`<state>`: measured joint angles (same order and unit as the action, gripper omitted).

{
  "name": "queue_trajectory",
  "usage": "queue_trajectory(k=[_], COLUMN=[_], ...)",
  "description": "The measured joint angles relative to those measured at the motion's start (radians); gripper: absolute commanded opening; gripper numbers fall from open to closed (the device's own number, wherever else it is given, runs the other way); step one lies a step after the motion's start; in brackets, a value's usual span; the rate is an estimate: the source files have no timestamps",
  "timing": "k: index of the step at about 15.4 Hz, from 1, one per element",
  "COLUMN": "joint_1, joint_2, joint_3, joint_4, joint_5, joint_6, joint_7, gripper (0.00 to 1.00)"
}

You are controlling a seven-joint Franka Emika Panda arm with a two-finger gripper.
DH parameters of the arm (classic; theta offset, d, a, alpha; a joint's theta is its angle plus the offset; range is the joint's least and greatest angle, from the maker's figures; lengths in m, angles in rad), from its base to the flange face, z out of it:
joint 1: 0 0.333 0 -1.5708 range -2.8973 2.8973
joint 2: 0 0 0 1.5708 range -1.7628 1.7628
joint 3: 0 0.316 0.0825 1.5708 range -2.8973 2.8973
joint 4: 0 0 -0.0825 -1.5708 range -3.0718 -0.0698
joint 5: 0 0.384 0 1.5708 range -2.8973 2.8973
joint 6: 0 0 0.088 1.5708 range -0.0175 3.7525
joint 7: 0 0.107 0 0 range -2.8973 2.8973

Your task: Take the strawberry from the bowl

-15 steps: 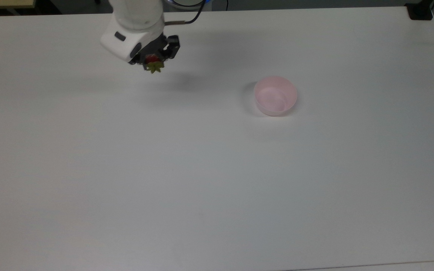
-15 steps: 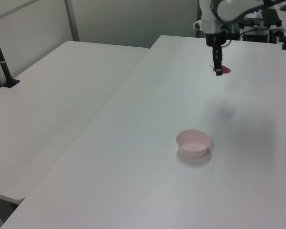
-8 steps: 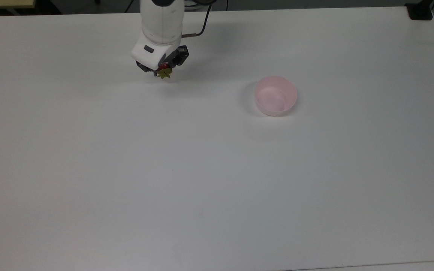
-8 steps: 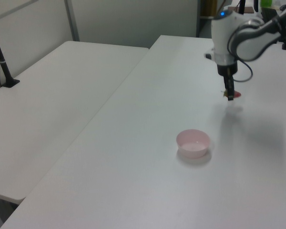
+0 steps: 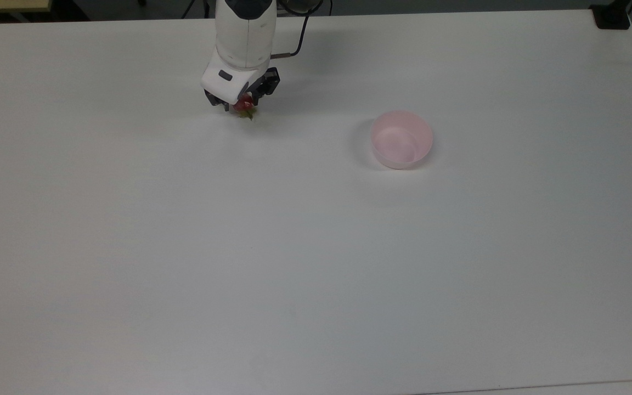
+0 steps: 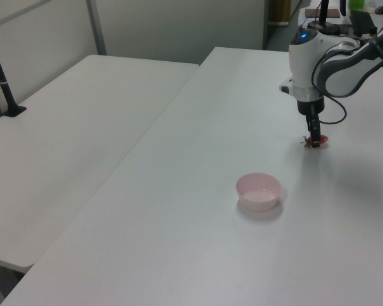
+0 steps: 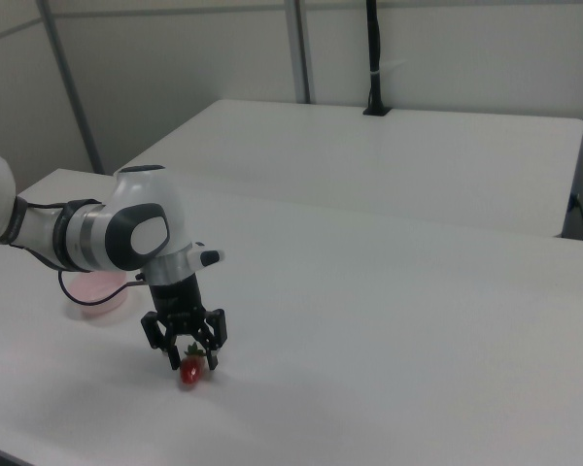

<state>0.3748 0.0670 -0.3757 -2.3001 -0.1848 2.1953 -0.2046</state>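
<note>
White table (image 5: pixel 316 263) under everything, broad and bare around the work. White arm (image 5: pixel 245 33) reaching down toward the table, well apart from the bowl (image 5: pixel 401 139), toward the top view's left of it. Pale pink bowl (image 6: pixel 258 191) upright on the table with nothing inside, so the lift out of it judged already done. Black tool (image 7: pixel 186 355) pointing straight down, tips low over the table, opening around the strawberry (image 7: pixel 189 373). Strawberry (image 5: pixel 245 106) loose between the parting fingers, red body at or just above the table surface, green cap poking out toward the bowl-ward side in the top view; contact with the table not certain from these pictures. Step in hand judged to be setting the fruit down away from the bowl. To do that well: keep the descent slow and vertical, stop at first touch rather than pressing, since a small glossy fruit will likely squash or squirt sideways under load. Open only once the weight rests on the table, then part the fingers evenly so neither side drags it. Rise straight up afterwards, no sideways sweep, to avoid nudging or rolling it. Expect a rounded shape to tip onto its side on release; worth leaving room for that. Plenty of free table between fruit (image 6: pixel 316 141) and bowl, so no crowding risk there.
</note>
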Motion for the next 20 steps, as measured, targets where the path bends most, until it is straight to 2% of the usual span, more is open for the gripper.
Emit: queue_trajectory(k=[2, 4, 7, 9, 11, 14, 20], joint_1=[0.0, -0.002, -0.027, -0.052, -0.088, -0.166, -0.248], joint_2=[-0.002, -0.013, -0.045, -0.065, -0.078, -0.077, -0.058], joint_3=[0.0, 0.015, 0.067, 0.094, 0.127, 0.186, 0.226], joint_4=[0.013, 0.065, 0.277, 0.447, 0.566, 0.619, 0.622], joint_5=[0.0, -0.001, 0.01, 0.071, 0.113, 0.144, 0.171], joint_6=[0.0, -0.048, -0.286, -0.44, -0.529, -0.55, -0.55], joint_7=[0.062, 0.119, 0.165, 0.168, 0.168, 0.168, 0.168], gripper=[1.0, 1.0, 1.0, 1.0, 1.0, 1.0, 1.0])
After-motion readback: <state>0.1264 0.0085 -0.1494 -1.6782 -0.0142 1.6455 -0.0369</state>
